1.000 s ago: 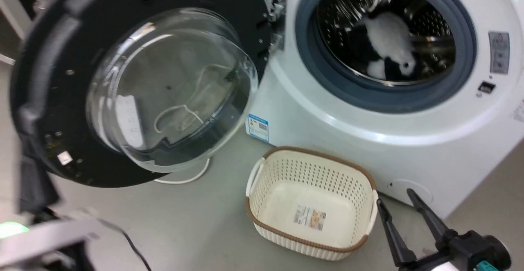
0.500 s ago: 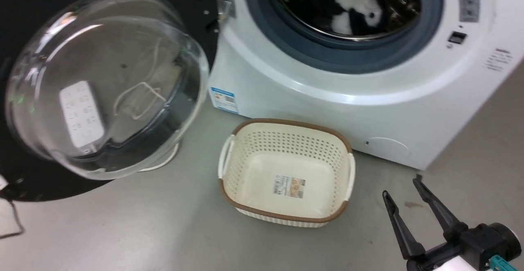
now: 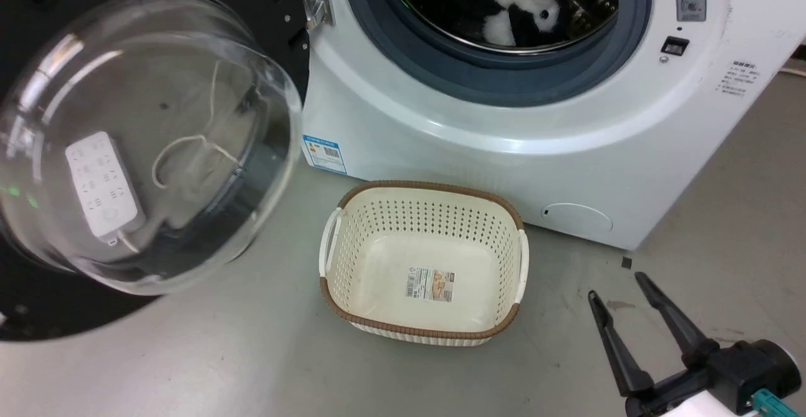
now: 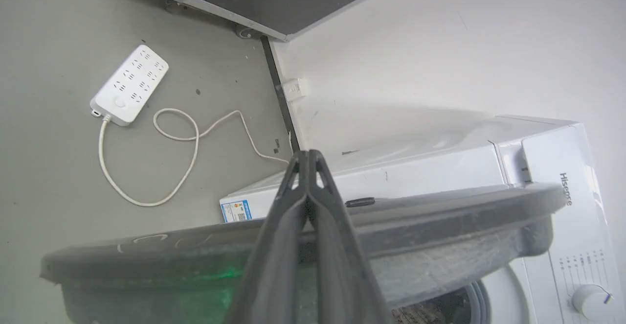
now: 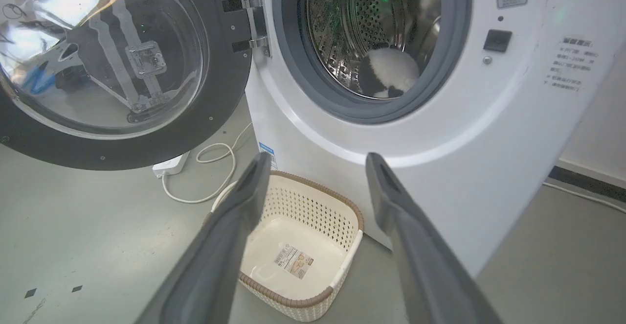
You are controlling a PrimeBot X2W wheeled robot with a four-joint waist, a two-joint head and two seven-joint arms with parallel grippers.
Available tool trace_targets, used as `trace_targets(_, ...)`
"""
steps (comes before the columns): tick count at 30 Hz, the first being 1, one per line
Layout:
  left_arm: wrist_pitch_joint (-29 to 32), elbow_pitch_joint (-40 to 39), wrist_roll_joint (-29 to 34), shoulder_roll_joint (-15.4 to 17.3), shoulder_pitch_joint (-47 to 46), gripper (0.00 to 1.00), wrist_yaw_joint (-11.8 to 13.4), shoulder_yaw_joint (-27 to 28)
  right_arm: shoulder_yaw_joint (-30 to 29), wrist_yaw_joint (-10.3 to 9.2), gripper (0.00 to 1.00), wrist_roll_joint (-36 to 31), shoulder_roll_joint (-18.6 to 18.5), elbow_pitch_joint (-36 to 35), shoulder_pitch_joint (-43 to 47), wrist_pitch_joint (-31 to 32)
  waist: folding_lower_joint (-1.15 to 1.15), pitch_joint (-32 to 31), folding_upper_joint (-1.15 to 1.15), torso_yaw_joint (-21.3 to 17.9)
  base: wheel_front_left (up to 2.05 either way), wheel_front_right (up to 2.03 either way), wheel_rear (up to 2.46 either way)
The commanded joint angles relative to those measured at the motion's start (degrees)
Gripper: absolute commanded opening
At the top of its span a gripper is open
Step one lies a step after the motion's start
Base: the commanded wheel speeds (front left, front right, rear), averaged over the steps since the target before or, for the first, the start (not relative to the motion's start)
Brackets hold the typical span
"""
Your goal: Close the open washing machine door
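Since the washing machine door (image 3: 145,140) stands wide open to the left of the washing machine (image 3: 504,171), hinged at its right edge, the left claw (image 4: 307,155) (fingers pressed together, empty) is nearer and crosses its rim. The right claw (image 3: 616,285), spread wide, hangs well apart. A basket (image 3: 434,215) below the opening looks clear of the door's swing.

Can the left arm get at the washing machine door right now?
Probably yes. The left gripper, shut, reaches across the rim of the door from its outer side, with nothing between them. I can't tell whether it touches.
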Motion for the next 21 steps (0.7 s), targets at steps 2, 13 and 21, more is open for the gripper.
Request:
trace_targets(2, 5.6, -2.2, -3.1, -2.8, 2.4, 0.00, -0.6, -1.2, 0.5, 0.05, 1.00, -0.1, 0.4, 0.5, 0.0, -0.3, 0.00, -1.0, 0.00, 0.3, 0.00, 0.00, 0.00)
trace_targets(13, 20.4, -14.4, -12.5, -11.5, 12.3, 0.00, -1.1, -3.9, -1.0, 0.05, 1.00, -1.1, 3.6, 3.0, 0.5, -0.3, 0.00, -6.9, 0.00, 1.2, 0.00, 0.00, 0.00)
trace_targets(21, 23.3, -19.7, -14.9, -22.3, 19.1, 0.00, -4.0, -9.5, -5.6, 0.05, 1.00, -3.1, 6.0, 4.7, 1.5, -0.3, 0.00, -10.3, 0.00, 0.7, 0.00, 0.00, 0.00)
